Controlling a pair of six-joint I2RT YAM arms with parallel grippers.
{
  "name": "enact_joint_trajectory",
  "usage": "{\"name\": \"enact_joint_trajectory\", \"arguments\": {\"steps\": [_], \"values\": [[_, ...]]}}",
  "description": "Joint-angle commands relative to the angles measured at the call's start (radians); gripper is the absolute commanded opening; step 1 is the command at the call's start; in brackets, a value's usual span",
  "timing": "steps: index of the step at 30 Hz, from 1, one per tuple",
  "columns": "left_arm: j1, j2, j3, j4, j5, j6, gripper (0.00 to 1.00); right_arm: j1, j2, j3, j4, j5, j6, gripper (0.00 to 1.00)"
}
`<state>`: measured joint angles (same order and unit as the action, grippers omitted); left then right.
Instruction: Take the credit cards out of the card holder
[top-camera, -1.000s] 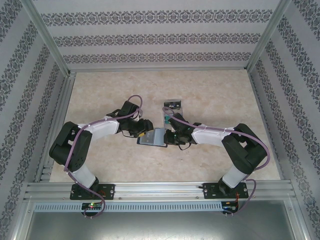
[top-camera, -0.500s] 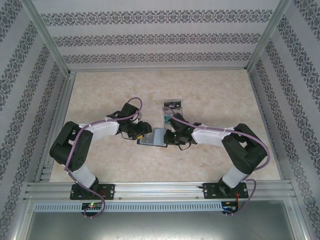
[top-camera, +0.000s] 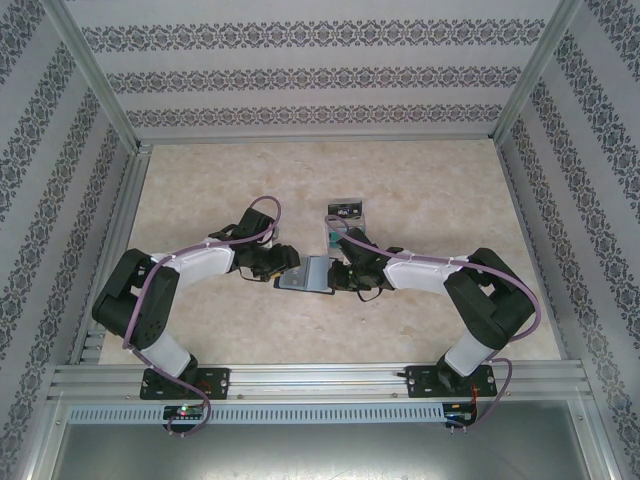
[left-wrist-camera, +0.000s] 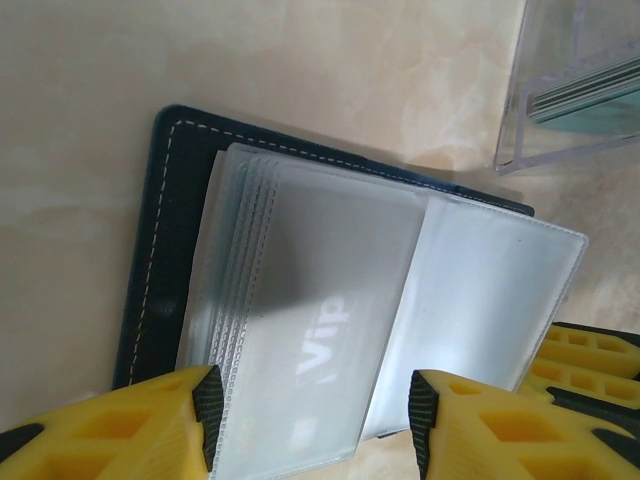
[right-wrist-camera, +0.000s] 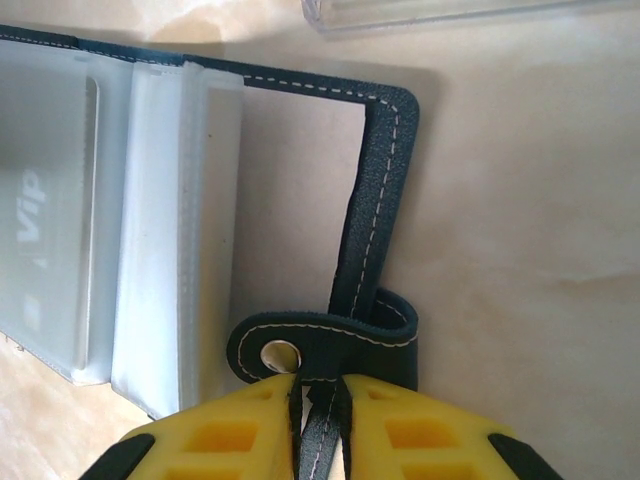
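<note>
1. Mid-frame in the top view, the card holder (top-camera: 306, 272) lies open on the tabletop (top-camera: 420, 180). The left end effector (top-camera: 287, 266) is at its left edge and the right end effector (top-camera: 338, 275) at its right.
2. Low and centre in the right wrist view, the right end effector (right-wrist-camera: 320, 405) is clamped shut on the holder's dark stitched cover edge beside the clasp tab (right-wrist-camera: 330, 345), anchoring the holder.
3. Along the bottom of the left wrist view, the left end effector (left-wrist-camera: 312, 425) stands open. Its yellow fingers (left-wrist-camera: 150, 425) are spread over the lower edge of the frosted sleeves (left-wrist-camera: 480, 290) and grip nothing.
4. A credit card (left-wrist-camera: 325, 330) marked "Vip" sits inside the top sleeve, directly up-frame from those open jaws. Its long axis runs top to bottom with a slight tilt, pointing back at the end effector.
5. The left arm is nearer and free, so the draw looks to be its job. Which sleeve edge is open cannot be told.
6. At upper right, a clear box (left-wrist-camera: 515, 130) holds teal-edged cards (left-wrist-camera: 590, 95), just beside the holder.
</note>
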<state>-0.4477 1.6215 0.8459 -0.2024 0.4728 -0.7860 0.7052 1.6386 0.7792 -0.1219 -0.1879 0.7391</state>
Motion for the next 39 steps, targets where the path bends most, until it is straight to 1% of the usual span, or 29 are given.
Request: {"name": "enact_joint_trajectory", "arguments": {"steps": [1, 8, 16, 21, 26, 27, 28, 30, 34, 35, 39], "values": [[0.001, 0.008, -0.013, -0.005, 0.020, 0.006, 0.54, 0.016, 0.009, -0.024, -0.051, 0.023, 0.023, 0.21], [-0.010, 0.038, -0.013, 0.026, 0.074, 0.009, 0.54, 0.020, 0.017, -0.023, -0.047, 0.024, 0.024, 0.21], [-0.032, 0.063, -0.005, 0.037, 0.084, 0.004, 0.55, 0.024, 0.023, -0.021, -0.044, 0.025, 0.027, 0.21], [-0.035, 0.067, -0.005, 0.067, 0.116, -0.004, 0.60, 0.024, 0.024, -0.023, -0.044, 0.024, 0.026, 0.21], [-0.037, 0.069, -0.007, 0.118, 0.162, -0.020, 0.68, 0.024, 0.027, -0.021, -0.044, 0.024, 0.027, 0.21], [-0.037, 0.070, -0.004, 0.117, 0.163, -0.017, 0.71, 0.024, 0.027, -0.021, -0.045, 0.024, 0.027, 0.21], [-0.040, 0.068, -0.001, 0.118, 0.166, -0.014, 0.78, 0.023, 0.029, -0.021, -0.044, 0.024, 0.028, 0.21], [-0.041, 0.069, 0.002, 0.122, 0.172, -0.011, 0.83, 0.024, 0.030, -0.021, -0.043, 0.024, 0.029, 0.21], [-0.043, 0.069, -0.002, 0.133, 0.181, -0.009, 0.98, 0.024, 0.032, -0.021, -0.042, 0.023, 0.029, 0.21], [-0.043, 0.070, -0.002, 0.132, 0.181, -0.009, 1.00, 0.024, 0.032, -0.021, -0.041, 0.024, 0.030, 0.21], [-0.043, 0.063, 0.001, 0.120, 0.174, -0.003, 0.99, 0.020, 0.017, -0.027, -0.044, 0.034, 0.038, 0.24]]}}
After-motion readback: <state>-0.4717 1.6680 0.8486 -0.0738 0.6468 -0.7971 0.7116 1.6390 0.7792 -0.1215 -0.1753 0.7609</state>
